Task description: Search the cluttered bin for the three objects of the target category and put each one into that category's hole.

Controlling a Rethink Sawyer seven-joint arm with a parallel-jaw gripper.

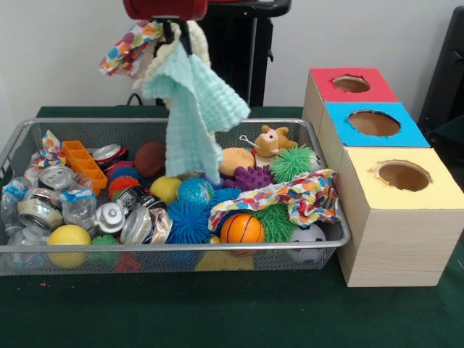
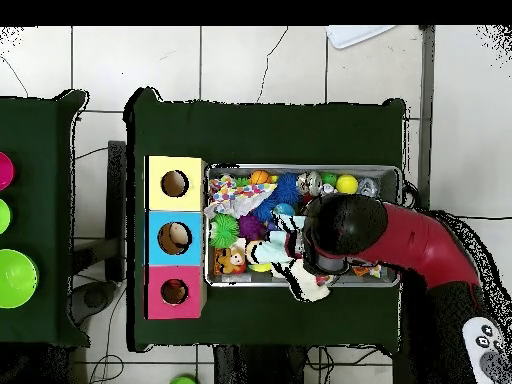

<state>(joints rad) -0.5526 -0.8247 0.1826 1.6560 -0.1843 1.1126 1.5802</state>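
Note:
The wire-mesh bin (image 1: pixel 181 248) is full of toys, cans and cloths. My gripper (image 1: pixel 177 32) hangs high above its back middle, shut on a mint-green cloth (image 1: pixel 192 109) that dangles down to the clutter. A patterned cloth (image 1: pixel 130 45) and a cream knitted piece (image 1: pixel 200 42) hang with it. An orange plush tiger (image 1: pixel 274 140) lies at the bin's back right, with a tan-yellow soft toy (image 1: pixel 235 160) beside it. The red-topped hole (image 1: pixel 351 83) is the farthest on the wooden box. In the overhead view my arm (image 2: pixel 345 232) covers the bin's middle. The tiger (image 2: pixel 232 262) lies near the red hole (image 2: pixel 174 292).
The blue-topped hole (image 1: pixel 373 123) and the yellow-topped hole (image 1: pixel 403 175) are nearer on the box. Spiky balls (image 1: pixel 188 221), a small basketball (image 1: pixel 241 228), crushed cans (image 1: pixel 109 217), a yellow ball (image 1: pixel 69 235) and another patterned cloth (image 1: pixel 290 196) fill the bin.

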